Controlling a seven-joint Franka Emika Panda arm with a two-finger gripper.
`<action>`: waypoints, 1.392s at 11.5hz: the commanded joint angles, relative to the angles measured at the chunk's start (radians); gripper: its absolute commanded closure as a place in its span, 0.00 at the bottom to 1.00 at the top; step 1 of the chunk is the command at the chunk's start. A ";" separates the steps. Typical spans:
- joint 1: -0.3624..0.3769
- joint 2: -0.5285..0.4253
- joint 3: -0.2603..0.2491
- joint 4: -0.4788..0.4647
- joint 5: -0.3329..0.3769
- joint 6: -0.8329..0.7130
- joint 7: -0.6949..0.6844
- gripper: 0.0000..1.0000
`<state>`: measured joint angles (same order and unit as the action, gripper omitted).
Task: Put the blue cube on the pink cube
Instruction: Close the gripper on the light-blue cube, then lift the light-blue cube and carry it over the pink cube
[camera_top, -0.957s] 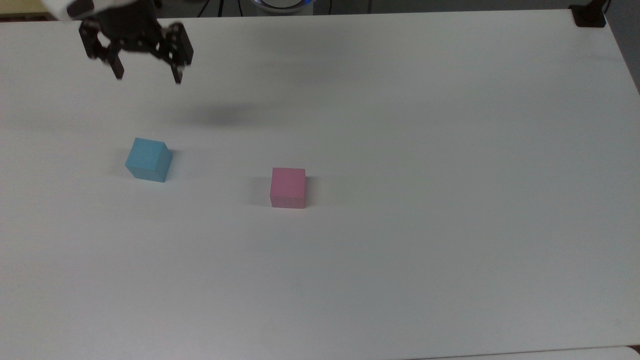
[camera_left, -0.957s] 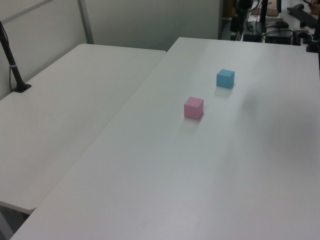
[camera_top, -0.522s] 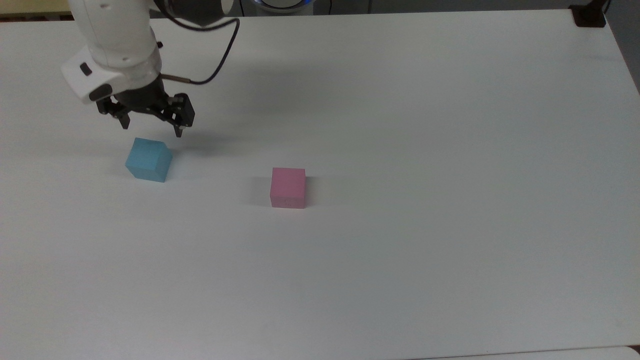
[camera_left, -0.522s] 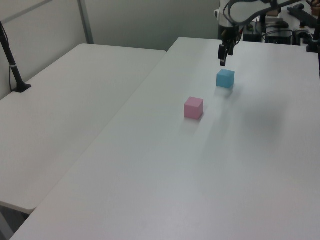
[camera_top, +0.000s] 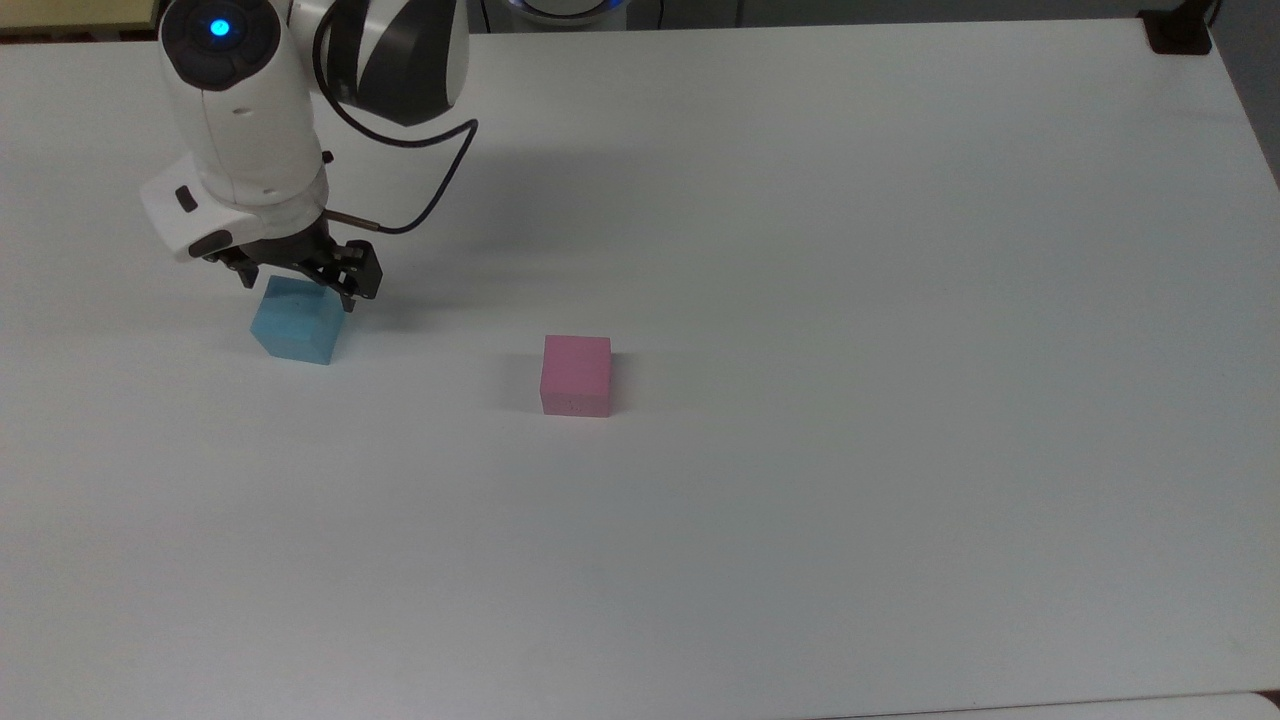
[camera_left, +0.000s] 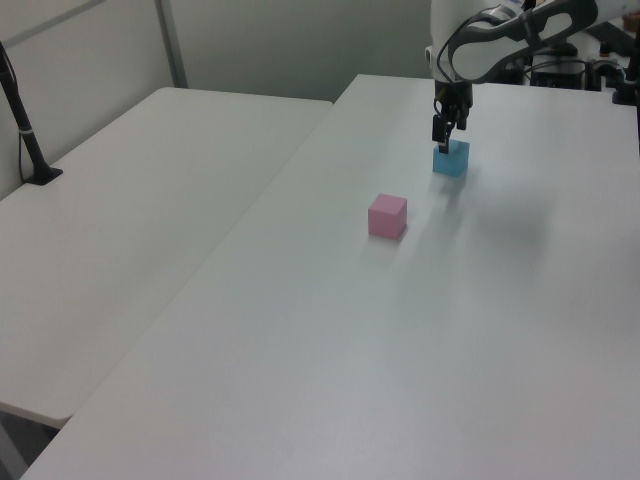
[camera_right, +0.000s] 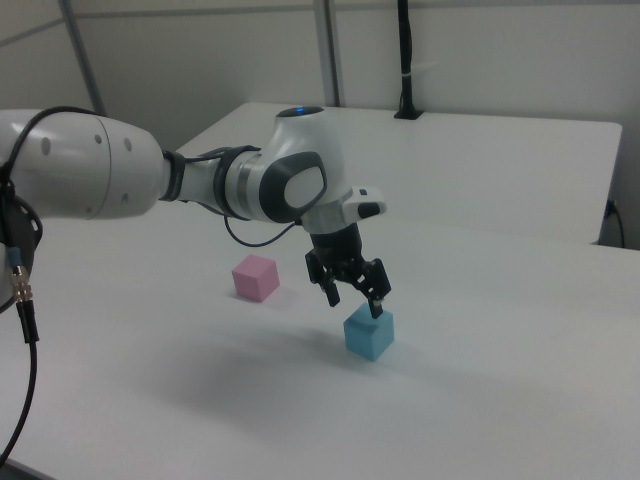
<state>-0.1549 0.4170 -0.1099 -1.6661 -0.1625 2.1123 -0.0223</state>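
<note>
The black two-finger gripper (camera_right: 353, 296) holds its jaws apart just above the small sky-blue foam cube (camera_right: 369, 333), which should sit centred between them before closing.

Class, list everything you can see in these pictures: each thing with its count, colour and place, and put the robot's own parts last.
blue cube: 1, light blue, on the white table toward the top view's left, directly under the gripper.
pink cube: 1, pastel pink, on the same table, apart from the blue cube, to the top view's right of it.
table: 1, white, bearing both cubes.
second table: 1, white, adjoining on the left view's left.
arm: 1, white and grey.
gripper: 1, black, fingers open, just above the blue cube.
</note>
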 joint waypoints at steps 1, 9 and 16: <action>0.002 0.028 -0.013 -0.018 -0.025 0.052 0.070 0.00; 0.009 0.030 -0.025 -0.017 -0.022 0.046 0.159 0.43; 0.063 -0.044 0.153 0.063 -0.025 -0.090 0.317 0.43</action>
<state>-0.0923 0.3814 -0.0144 -1.6292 -0.1663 2.0654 0.2472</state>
